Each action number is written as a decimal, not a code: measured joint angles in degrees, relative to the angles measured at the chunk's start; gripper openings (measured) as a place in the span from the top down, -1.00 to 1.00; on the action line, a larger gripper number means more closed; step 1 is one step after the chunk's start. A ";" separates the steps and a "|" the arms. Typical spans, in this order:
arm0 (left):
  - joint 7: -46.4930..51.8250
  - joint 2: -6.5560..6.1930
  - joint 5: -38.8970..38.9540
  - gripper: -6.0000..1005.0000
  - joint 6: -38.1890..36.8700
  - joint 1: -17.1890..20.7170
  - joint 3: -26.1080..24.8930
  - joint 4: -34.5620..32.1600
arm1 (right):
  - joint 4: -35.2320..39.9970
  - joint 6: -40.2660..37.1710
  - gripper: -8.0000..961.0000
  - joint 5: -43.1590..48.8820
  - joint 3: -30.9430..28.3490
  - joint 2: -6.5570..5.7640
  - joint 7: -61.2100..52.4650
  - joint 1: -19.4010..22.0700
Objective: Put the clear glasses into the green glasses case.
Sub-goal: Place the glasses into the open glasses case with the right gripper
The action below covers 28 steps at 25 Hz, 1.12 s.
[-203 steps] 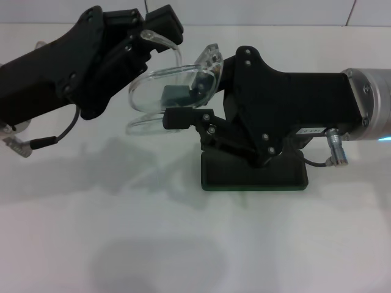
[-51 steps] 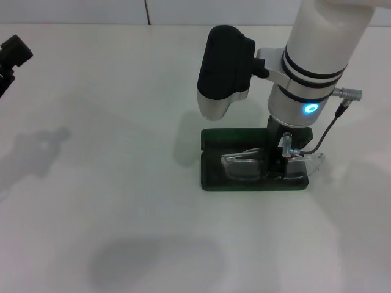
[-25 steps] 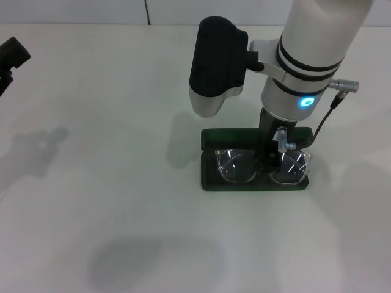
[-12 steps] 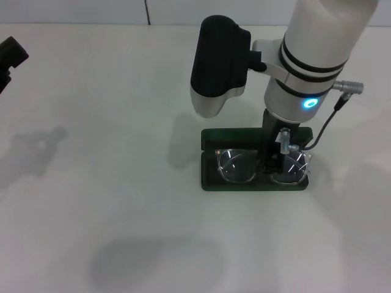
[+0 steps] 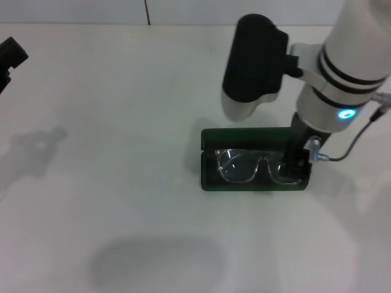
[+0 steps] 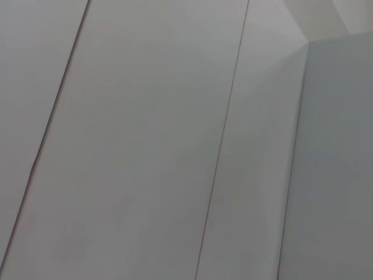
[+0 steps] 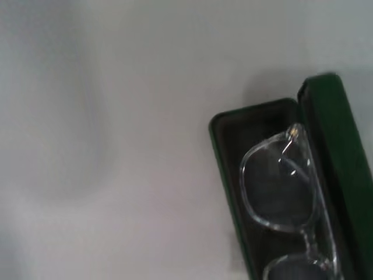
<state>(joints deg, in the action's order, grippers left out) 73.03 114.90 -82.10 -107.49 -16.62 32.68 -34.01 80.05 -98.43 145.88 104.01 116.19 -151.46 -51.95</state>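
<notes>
Glasses (image 5: 255, 166) lie lenses-up inside the open case (image 5: 211, 171), which sits on the white table (image 5: 122, 183) at about 3 o'clock of the head view's centre, its lid standing along the far edge. The head view takes in the frame except its right end, with the right pincer (image 5: 295, 166) hanging over the case's right end, just by the right lens; its black tips are near or touching the frame there, but whether they are apart or together cannot be told. The right wrist view shows the case's left end from above: one rounded corner of the case (image 7: 224, 151), the dark lining, the lid's green edge, and one lens of the glasses (image 7: 280, 186) resting fully within the shell; no fingers appear in it. The left pincer (image 5: 11, 56) is parked at the 10 o'clock edge of the head view, well apart from the case, its state unreadable. The left wrist view shows only pale wall panels (image 6: 145, 146).
</notes>
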 joint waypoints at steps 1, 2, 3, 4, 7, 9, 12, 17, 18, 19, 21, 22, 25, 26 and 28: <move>0.00 0.03 0.00 0.77 0.00 0.00 0.01 0.00 | 0.32 -0.44 0.61 0.00 -0.39 0.00 -0.27 0.66; 0.00 0.03 0.00 0.77 0.00 0.01 0.01 0.00 | 0.35 -1.00 0.61 0.04 -0.72 -0.01 -0.84 1.17; 0.00 0.04 0.00 0.77 0.00 0.00 0.01 0.00 | 0.48 -1.34 0.62 0.05 -0.91 -0.03 -1.28 1.61; 0.00 0.05 0.00 0.77 0.00 -0.02 0.01 0.00 | 0.70 -1.93 0.62 0.09 -1.05 -0.05 -1.89 2.48; 0.00 0.06 0.01 0.77 0.02 -0.13 0.01 0.00 | 3.15 -2.45 0.63 1.12 -1.07 -0.11 -2.24 5.94; 0.00 0.06 0.01 0.77 0.10 -0.24 0.01 0.00 | 6.68 -2.25 0.63 3.75 -0.96 -0.09 -2.28 8.98; -0.01 0.06 0.02 0.77 0.25 -0.56 0.02 0.06 | 11.37 -1.66 0.65 7.44 -0.89 -0.04 -2.45 13.38; -0.04 0.11 0.08 0.77 1.23 -1.06 0.26 0.20 | 15.02 1.58 0.66 13.02 0.40 -0.01 -2.70 17.79; -0.03 0.11 0.08 0.77 1.35 -1.32 0.37 0.39 | 14.90 2.03 0.67 13.43 0.71 -0.01 -2.70 17.91; -0.01 0.08 0.06 0.77 1.47 -1.60 0.43 0.62 | 14.54 2.38 0.67 13.86 1.10 0.00 -2.70 18.00; 0.00 0.04 -0.01 0.77 1.50 -2.11 0.45 1.14 | 14.09 2.68 0.67 14.22 1.52 0.00 -2.70 18.03; 0.00 0.04 -0.06 0.77 1.51 -2.31 0.46 1.39 | 12.99 3.75 0.67 15.42 2.79 0.00 -2.67 17.93; -0.03 0.13 -0.75 0.76 1.57 -2.62 0.46 1.68 | 11.57 5.93 0.67 17.19 5.01 0.00 -2.44 17.74; -0.03 0.14 -1.03 0.76 1.59 -2.70 0.46 1.68 | 10.99 6.79 0.67 18.08 5.84 0.00 -2.42 17.60; -0.04 0.14 -1.41 0.76 1.62 -2.88 0.46 1.68 | 10.07 8.23 0.67 19.11 7.14 0.00 -2.39 17.41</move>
<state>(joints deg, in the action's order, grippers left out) 72.99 115.04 -83.50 -105.87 -19.50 33.14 -32.33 90.12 -90.20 164.99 111.16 116.19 -153.85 -34.54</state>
